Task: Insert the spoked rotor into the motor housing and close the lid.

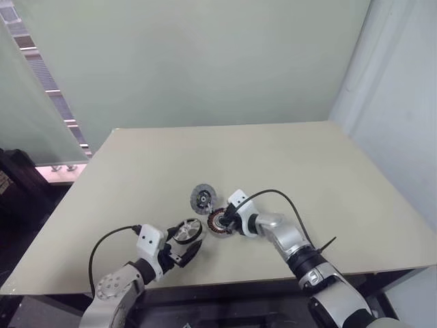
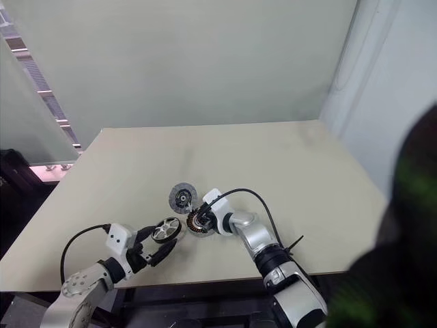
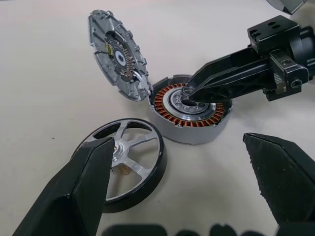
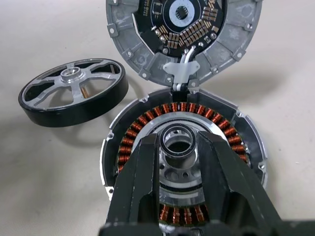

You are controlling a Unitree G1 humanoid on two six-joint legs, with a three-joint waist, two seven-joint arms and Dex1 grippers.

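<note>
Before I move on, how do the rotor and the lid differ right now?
The rotor lies aslant on the table, apart from the housing; the lid stands tilted open, joined to the housing's rim by wires. The rotor is open-spoked with a black outer band; the lid is a solid silvery disc whose inner face carries a dark circuit board. Both are round and about as wide as the housing.
</note>
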